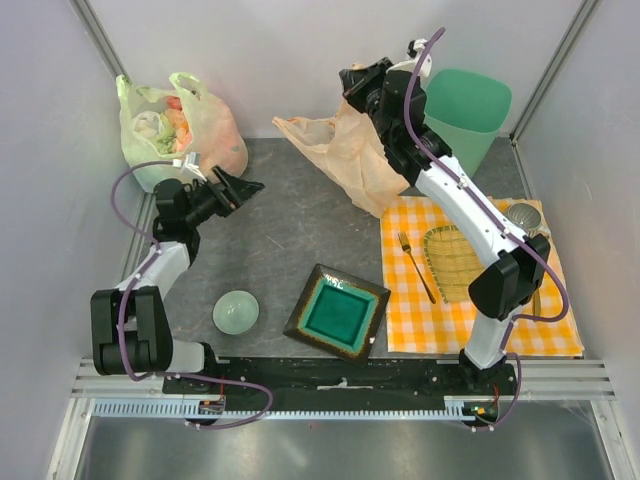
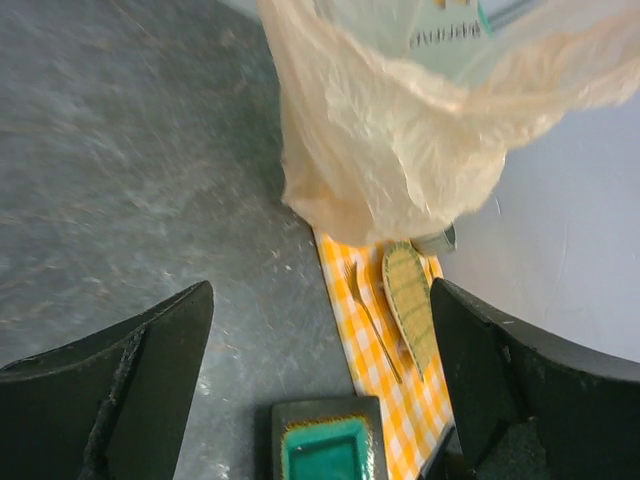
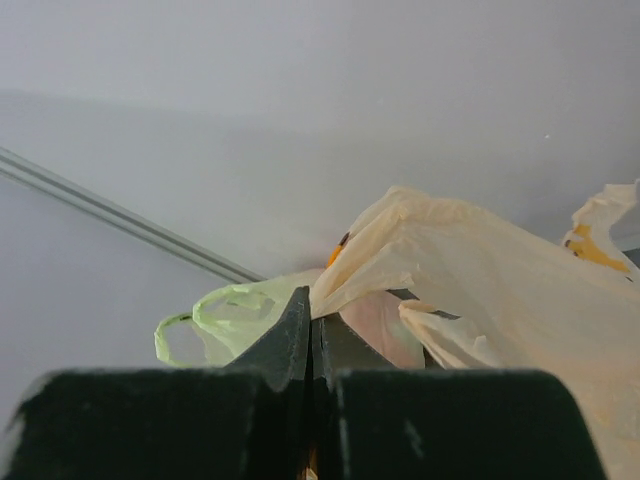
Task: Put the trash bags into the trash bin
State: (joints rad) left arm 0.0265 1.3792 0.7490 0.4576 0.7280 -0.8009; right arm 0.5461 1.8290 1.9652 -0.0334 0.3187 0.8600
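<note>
Currently right claw [image 3: 312, 335] pinching trash bag [image 1: 352, 160] top, bag hanging beside trash bin [image 1: 466, 110]; left claw [image 1: 250, 189] spread, empty, above surface [image 1: 285, 235].

The bag [image 1: 350, 160], thin, crumpled, translucent and peach-cream, is hanging just left of the bin [image 1: 468, 108]. Its top is being pinched in the right tool [image 1: 352, 88], and its body is drooping and spreading wide below. The bin, mint-green and tapered, is standing upright, mouth facing up.
</note>
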